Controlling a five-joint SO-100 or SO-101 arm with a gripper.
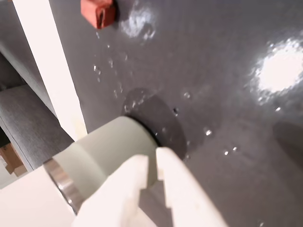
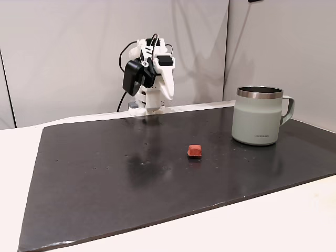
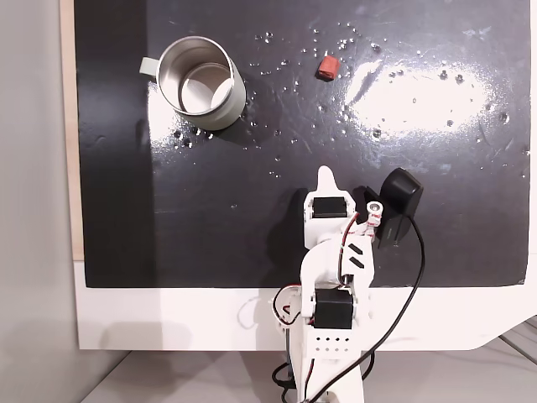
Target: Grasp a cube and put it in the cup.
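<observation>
The cube (image 3: 327, 66) lies free on the dark mat (image 3: 445, 218) at approx 12 o'clock from the gripper (image 3: 325, 174) (jaws nearly closed, empty), cup (image 3: 201, 82) at 10; prob. light, rigid, matte—pinch its flat sides.

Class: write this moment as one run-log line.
phase: before reach | gripper: nearly closed, holding nothing | cube: on mat, apart from cup | cup: upright, looks empty
</observation>
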